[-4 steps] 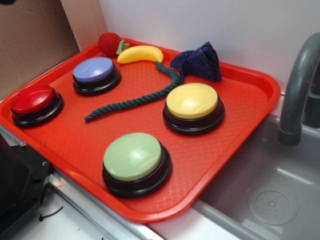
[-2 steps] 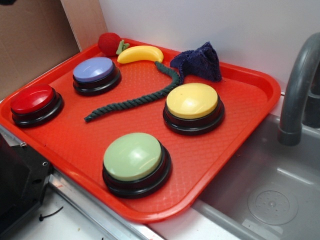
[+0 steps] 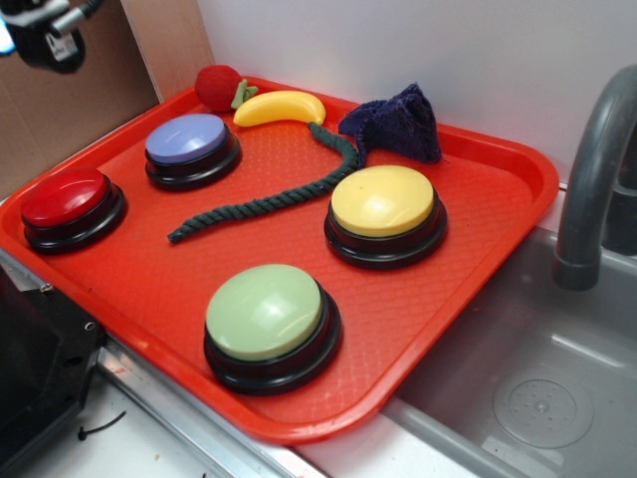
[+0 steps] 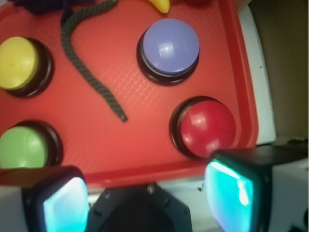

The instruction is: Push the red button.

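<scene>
The red button (image 3: 67, 199) is a glossy red dome on a black base at the left corner of the red tray (image 3: 498, 199). In the wrist view the red button (image 4: 206, 126) lies just past my right finger, inside the tray's near rim. My gripper (image 4: 145, 203) hangs high above the tray's left edge and is open, with nothing between its teal pads (image 4: 231, 195). From the exterior camera only part of the gripper (image 3: 45, 30) shows, at the top left corner.
On the tray also sit a blue-purple button (image 3: 189, 144), a yellow button (image 3: 384, 207) and a green button (image 3: 264, 317). A dark green rope (image 3: 269, 199), toy banana (image 3: 281, 107), strawberry toy (image 3: 219, 87) and purple cloth (image 3: 396, 124) lie behind. A sink (image 3: 537, 388) and faucet (image 3: 592, 189) are on the right.
My gripper has come into the exterior view at the top left corner; earlier only a sliver of it showed. Nothing on the tray has moved.
</scene>
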`<state>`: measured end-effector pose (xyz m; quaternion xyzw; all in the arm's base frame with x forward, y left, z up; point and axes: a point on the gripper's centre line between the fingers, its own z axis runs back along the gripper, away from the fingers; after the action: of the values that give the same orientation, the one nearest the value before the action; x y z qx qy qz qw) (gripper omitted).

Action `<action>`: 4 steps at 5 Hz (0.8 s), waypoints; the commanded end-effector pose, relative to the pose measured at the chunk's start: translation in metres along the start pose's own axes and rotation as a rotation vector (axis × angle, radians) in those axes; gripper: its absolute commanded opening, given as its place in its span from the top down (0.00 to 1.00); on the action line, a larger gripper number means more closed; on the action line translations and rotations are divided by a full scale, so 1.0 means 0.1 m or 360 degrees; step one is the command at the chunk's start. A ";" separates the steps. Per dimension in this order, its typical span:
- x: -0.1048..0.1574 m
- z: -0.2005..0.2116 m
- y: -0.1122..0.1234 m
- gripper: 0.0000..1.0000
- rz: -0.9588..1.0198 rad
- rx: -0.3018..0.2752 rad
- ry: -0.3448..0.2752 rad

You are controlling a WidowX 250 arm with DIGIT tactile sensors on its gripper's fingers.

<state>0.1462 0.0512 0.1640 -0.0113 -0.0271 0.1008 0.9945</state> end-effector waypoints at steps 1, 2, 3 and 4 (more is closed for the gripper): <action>0.19 -0.58 0.44 0.00 0.0122 0.0133 0.0017; 0.14 -0.83 0.64 0.00 0.0033 0.0215 0.0022; 0.04 -0.84 0.71 0.00 -0.0092 0.0250 -0.0101; -0.02 -0.90 0.75 0.00 -0.0117 0.0248 -0.0078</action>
<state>0.1337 0.1140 0.0659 0.0629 -0.0347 0.0610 0.9955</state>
